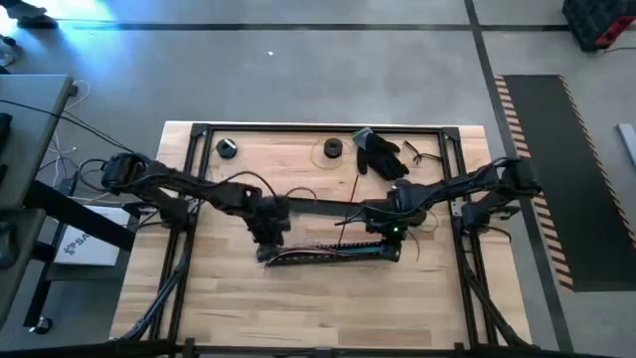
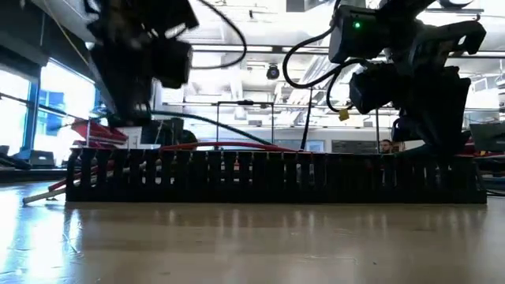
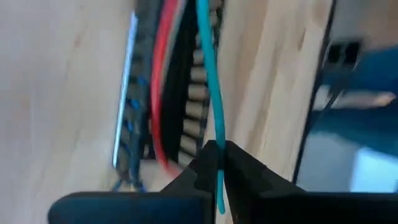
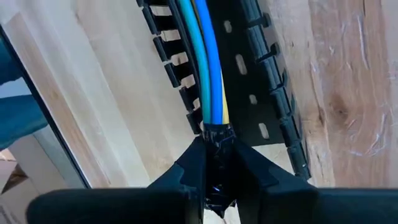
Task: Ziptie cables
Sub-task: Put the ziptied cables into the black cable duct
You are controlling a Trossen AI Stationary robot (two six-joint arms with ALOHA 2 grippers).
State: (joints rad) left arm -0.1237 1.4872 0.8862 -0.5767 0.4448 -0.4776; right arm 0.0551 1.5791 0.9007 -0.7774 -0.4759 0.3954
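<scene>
Lying across the middle of the wooden table (image 1: pixel 298 308), well clear of its edges: the long black slotted duct (image 1: pixel 333 255), long axis running left to right, with bare wood open on the near side and more on the far side up to the black frame (image 1: pixel 318 127). Sitting along that far edge, well apart from the duct: a black glove (image 1: pixel 380 154), a dark ring (image 1: pixel 332 148) and a round dark knob (image 1: pixel 227 148).

Running lengthwise inside the duct: the cables (image 4: pixel 205 62), blue and yellow in the right wrist view, teal and red in the left wrist view, except toward the left end, where the teal one is lifted out above the duct.

Hanging over the duct's left end: the left gripper (image 3: pixel 217 165), fingers pressed together on a single teal cable (image 3: pixel 211 93), the strand passing between the tips.

Hanging over the right end: the right gripper (image 4: pixel 217 155), fingers squeezed onto the dark-wrapped end of the cables, just at the duct's mouth.

Blocking most of the low view: the duct's slotted wall, hiding the cables apart from a red and a teal strand (image 2: pixel 237 146) showing above it and cable ends sticking out past its left end. Blurring heavily in the left wrist view. Not making out any ziptie.
</scene>
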